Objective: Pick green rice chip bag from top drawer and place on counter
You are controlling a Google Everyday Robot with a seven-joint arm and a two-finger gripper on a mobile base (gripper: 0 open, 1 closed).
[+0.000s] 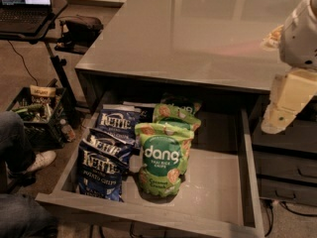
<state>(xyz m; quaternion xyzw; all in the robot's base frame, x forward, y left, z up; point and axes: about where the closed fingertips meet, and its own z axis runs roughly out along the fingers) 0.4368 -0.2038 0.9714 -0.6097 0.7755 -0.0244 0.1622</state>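
The glossy grey worktop fills the upper middle of the view, its thick front edge running above the pulled-out top drawer. The drawer is wide and shallow, with low grey walls and a flat floor, bare on its right half. To the right of it sit darker closed drawer fronts.

The robot's cream-coloured arm comes in from the right edge, and its claw hangs above and to the right of the drawer, at the worktop's front right corner. The claw is fully open; it carries nothing that shows.

The green rice chip bag stands upright near the middle of the drawer floor, "dang" label facing the camera, well apart from the claw, lower and to its left. A second green bag leans just behind it. Blue Kettle bags are stacked along the drawer's left side, touching the green one.

On the floor at left are a black crate and a person's white shoe.
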